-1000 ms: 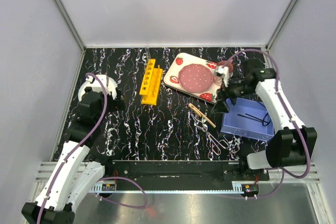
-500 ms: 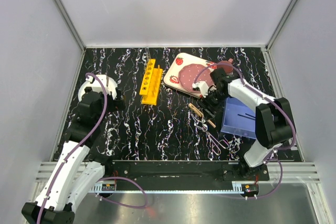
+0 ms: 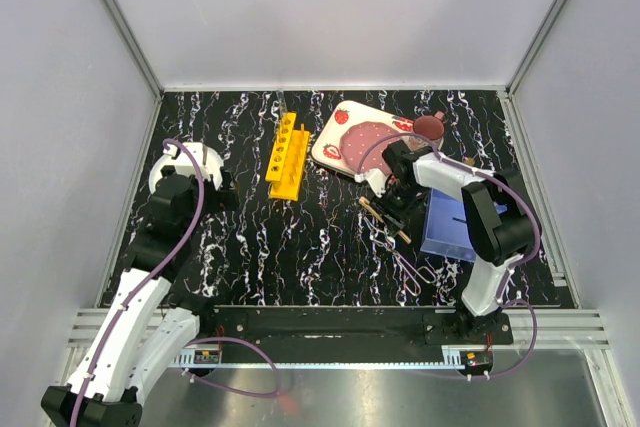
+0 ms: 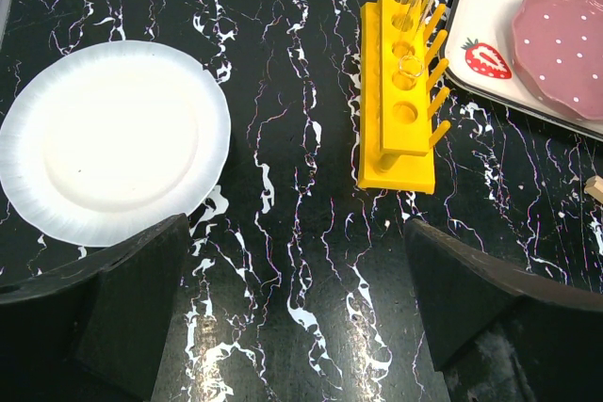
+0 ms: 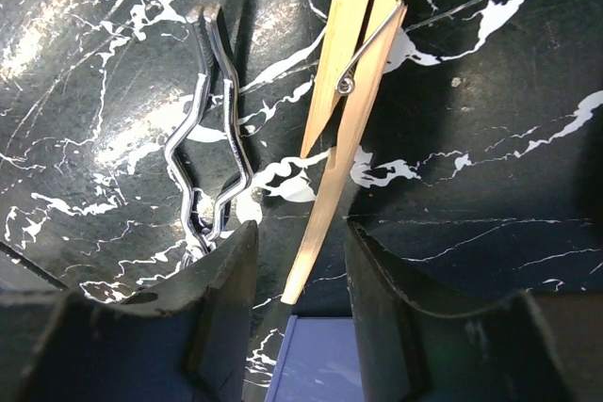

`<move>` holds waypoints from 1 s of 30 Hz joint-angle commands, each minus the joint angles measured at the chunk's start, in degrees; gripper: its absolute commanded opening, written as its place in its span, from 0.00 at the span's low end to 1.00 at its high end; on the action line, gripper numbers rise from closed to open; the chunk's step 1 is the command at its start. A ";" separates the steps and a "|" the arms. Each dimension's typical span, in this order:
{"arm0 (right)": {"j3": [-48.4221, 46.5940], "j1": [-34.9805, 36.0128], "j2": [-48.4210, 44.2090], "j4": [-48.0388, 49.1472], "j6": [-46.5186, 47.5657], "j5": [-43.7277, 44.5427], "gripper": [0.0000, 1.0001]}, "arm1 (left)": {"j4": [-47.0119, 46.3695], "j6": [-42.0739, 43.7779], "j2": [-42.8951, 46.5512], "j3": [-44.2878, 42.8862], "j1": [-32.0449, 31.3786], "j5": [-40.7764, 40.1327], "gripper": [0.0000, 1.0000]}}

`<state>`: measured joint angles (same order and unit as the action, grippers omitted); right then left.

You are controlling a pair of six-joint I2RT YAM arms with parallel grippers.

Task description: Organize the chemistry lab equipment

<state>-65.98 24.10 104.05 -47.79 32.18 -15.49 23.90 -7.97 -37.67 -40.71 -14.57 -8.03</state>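
A tan wooden clamp lies on the black marbled table, and its thin end runs between my right gripper's jaws. Those jaws stand open, with a gap on each side of the clamp. From above, the right gripper is low over the clamp. Silvery forceps lie just left of the clamp and reach toward the front. The yellow holed rack carries clear glass tubes at its far end. My left gripper hangs open over bare table.
A blue bin sits right beside the right gripper, its edge under the jaws. The strawberry-print tray with a pink dotted plate and a pink cup lie behind. A white plate is left of the rack.
The right arm came down onto the clamp. Its jaws narrowed around it. The left arm stayed still.
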 commanded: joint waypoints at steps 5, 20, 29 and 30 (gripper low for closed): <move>-1.88 1.04 0.98 0.77 -1.07 3.18 0.33 | -2.37 0.32 0.49 0.10 -0.02 -0.23 0.99; -5.04 0.95 0.20 -0.90 -3.09 0.46 0.00 | -2.28 0.41 0.40 0.19 -0.02 -0.23 0.99; -4.78 -1.15 -9.98 -6.51 4.19 -6.74 0.00 | -2.46 0.41 0.23 0.19 -0.02 -0.05 0.99; -4.69 -1.68 -11.14 -7.22 4.99 -7.88 0.00 | -2.46 0.41 0.14 0.19 -0.02 0.03 0.99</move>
<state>-69.71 24.10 100.66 -50.89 32.40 -17.41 23.90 -7.94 -37.60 -40.71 -14.57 -8.01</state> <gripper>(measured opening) 0.022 0.984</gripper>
